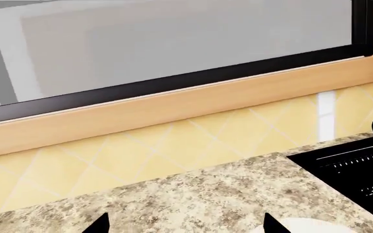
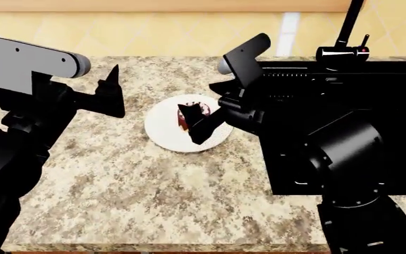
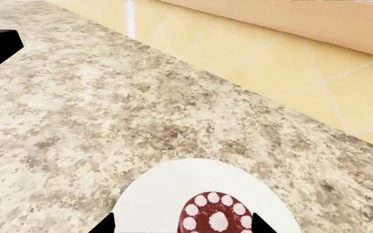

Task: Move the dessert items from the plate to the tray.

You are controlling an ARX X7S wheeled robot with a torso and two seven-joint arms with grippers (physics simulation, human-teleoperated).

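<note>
- Where the right gripper (image 2: 192, 124) hangs over the plate (image 2: 162, 129), its 2 dark fingers (image 2: 197, 130) are spread apart on either side of 1 cake (image 2: 196, 109), which lies near the plate's middle.
- In the right wrist view, the 2 fingertips (image 3: 106, 225) show only at the picture's edge, 1 on each side of the cake (image 3: 216, 216), with white plate (image 3: 154, 199) showing between the left tip and the cake; no contact can be seen.
- The cake is dark red-brown with a ring of white dollops on top. Only 1 cake is visible.
- The left gripper (image 2: 112, 95) hovers over the speckled counter (image 2: 132, 185), to the left of the plate and apart from it.
- In the left wrist view, its 2 fingertips (image 1: 97, 224) stand well apart, with nothing between them but counter (image 1: 186, 194); a sliver of the plate (image 1: 316, 225) lies just beside 1 tip.
- A black sink (image 2: 344, 121) sits to the right of the plate, with a dark faucet (image 2: 344, 37) at its far edge.
- Yellow tiles (image 2: 154, 32) line the far wall.
- No tray appears in any view.
</note>
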